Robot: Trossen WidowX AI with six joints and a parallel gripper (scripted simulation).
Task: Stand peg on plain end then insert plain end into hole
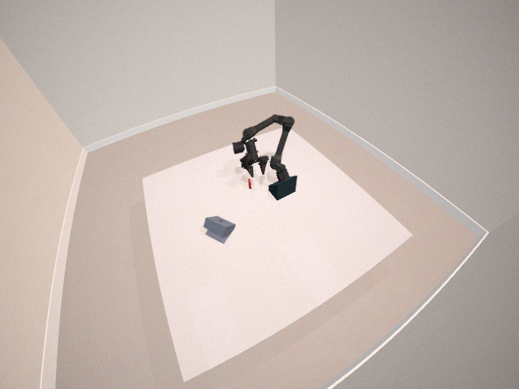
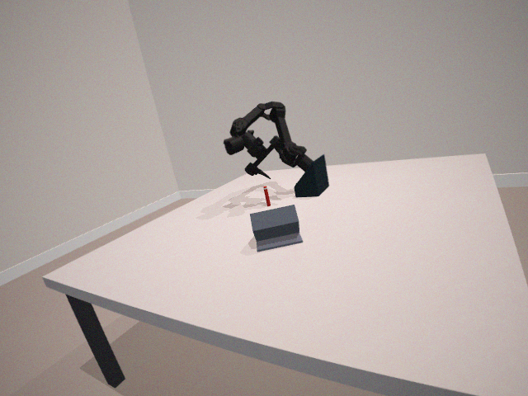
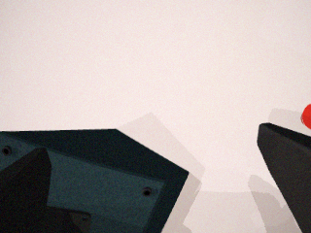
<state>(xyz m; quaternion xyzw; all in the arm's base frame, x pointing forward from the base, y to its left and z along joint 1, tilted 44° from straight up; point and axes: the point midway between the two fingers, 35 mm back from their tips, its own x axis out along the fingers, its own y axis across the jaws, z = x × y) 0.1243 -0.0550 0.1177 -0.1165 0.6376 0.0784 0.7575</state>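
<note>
The red peg (image 1: 250, 184) (image 2: 267, 196) stands upright on the table (image 1: 293, 271) (image 2: 341, 276), its white-banded end up. Its red top (image 3: 308, 116) is cut by the right edge of the wrist view, just beyond one finger. My gripper (image 1: 257, 174) (image 3: 155, 147) is wide open and empty, above the table on the robot-base side of the peg, and not around it. In the exterior view the far finger is hard to make out against the arm. The grey-blue sloped panel (image 1: 219, 227) (image 2: 275, 218) shows its hole (image 1: 220, 220) in the top view; the hole is hidden in the exterior view.
The dark teal robot base (image 1: 284, 188) (image 2: 313, 181) (image 3: 104, 160) stands beside the peg and fills the lower left of the wrist view. The panel stands on the far side of the peg from the arm. Shadows of the arm fall on the table around the peg.
</note>
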